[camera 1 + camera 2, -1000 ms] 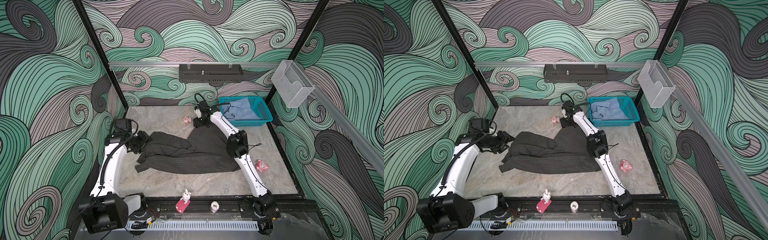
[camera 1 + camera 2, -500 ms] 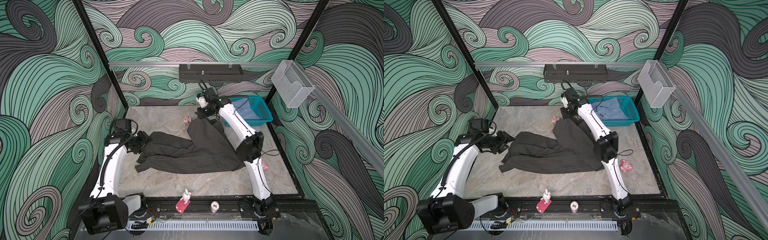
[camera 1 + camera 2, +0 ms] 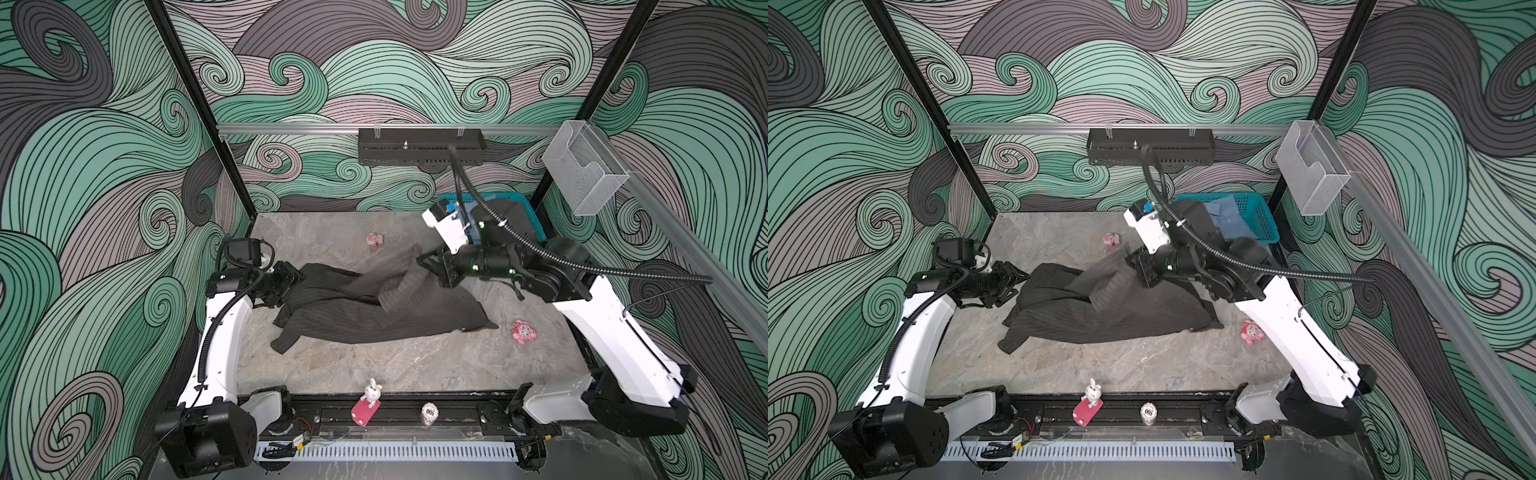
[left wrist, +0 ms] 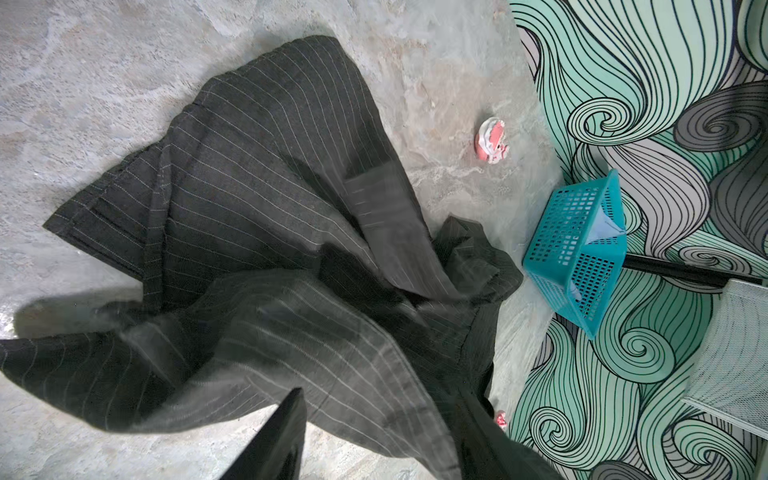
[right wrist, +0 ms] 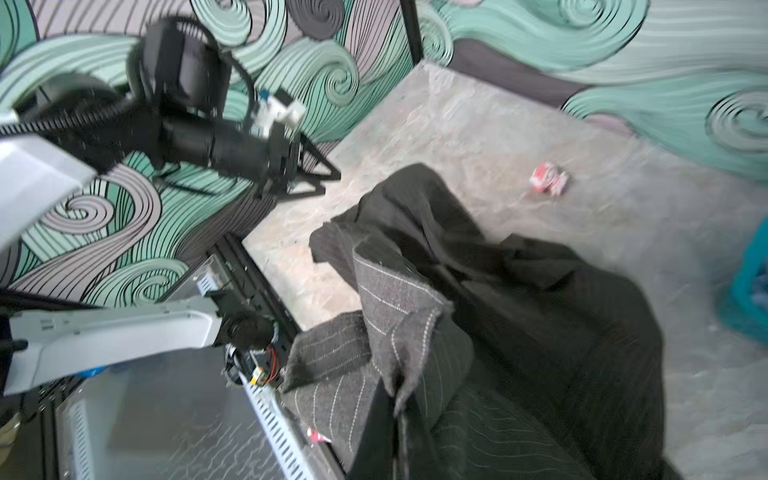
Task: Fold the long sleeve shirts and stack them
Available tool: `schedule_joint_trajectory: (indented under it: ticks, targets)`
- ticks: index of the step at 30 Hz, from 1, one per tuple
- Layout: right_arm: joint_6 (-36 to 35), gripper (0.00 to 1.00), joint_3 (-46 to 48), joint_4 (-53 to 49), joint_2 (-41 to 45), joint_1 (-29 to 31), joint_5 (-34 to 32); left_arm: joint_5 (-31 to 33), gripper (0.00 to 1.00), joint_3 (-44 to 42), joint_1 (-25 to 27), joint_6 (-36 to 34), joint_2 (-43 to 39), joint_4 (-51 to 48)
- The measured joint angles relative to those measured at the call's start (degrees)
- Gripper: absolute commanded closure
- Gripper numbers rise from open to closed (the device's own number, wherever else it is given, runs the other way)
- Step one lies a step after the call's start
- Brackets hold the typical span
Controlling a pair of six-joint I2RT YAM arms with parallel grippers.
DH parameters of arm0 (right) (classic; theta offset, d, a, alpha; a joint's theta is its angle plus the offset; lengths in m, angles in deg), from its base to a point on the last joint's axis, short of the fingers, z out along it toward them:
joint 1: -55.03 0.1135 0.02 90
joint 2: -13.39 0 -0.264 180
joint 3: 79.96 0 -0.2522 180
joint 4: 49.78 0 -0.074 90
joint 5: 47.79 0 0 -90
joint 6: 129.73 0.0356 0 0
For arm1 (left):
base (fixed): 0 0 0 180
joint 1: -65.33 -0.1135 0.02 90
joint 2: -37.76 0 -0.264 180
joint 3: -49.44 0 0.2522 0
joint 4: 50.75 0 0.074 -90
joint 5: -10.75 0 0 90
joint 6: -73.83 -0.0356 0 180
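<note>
The dark pinstriped long sleeve shirt (image 3: pixel 374 316) (image 3: pixel 1100 320) lies crumpled across the middle of the table. My right gripper (image 3: pixel 424 259) (image 3: pixel 1131 259) is shut on a fold of its cloth (image 5: pixel 395 332) and holds that part raised above the rest of the shirt. My left gripper (image 3: pixel 297 276) (image 3: pixel 1017 274) stands open at the shirt's left edge, with nothing between its fingers. In the left wrist view both dark fingers show, apart, with raised cloth beyond them. The light blue shirt (image 3: pixel 1229 220) lies in the teal basket (image 3: pixel 1262 224) at the back right.
Small pink toys lie at the back (image 3: pixel 375 240) and on the right (image 3: pixel 523 331) of the table. A bunny figure (image 3: pixel 372 392) and a small egg (image 3: pixel 430 413) stand on the front rail. A clear box (image 3: pixel 586 174) hangs on the right rail and a black tray (image 3: pixel 419 145) on the back rail.
My right gripper shut on the shirt's back corner, lifted it, then swung it forward over the shirt. The left arm has stayed where it was.
</note>
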Motion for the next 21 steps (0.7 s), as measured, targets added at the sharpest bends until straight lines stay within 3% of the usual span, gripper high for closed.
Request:
schedule_joint_trajectory:
  ticks: [4,7,12,15,21]
  targets:
    - [3.93,1.0,15.65,-0.46,4.92,5.77,0.28,-0.55,0.41,-1.2,0.0,0.02,-0.02,-0.02]
    - [6.58,1.0,23.78,-0.76,9.05,6.88,0.09,-0.83,0.41,-1.97,0.0,0.02,0.15,-0.26]
    - [8.79,1.0,27.39,-0.42,13.88,6.34,-3.34,0.13,0.43,-2.14,0.0,-0.02,3.76,-0.57]
    - [9.46,1.0,27.8,1.38,13.64,3.69,-5.07,1.07,0.52,-1.51,0.0,-0.11,9.7,-0.68]
    - [10.71,1.0,30.45,6.47,8.13,-8.15,-7.63,5.38,0.73,5.84,2.58,-0.17,26.75,-0.33]
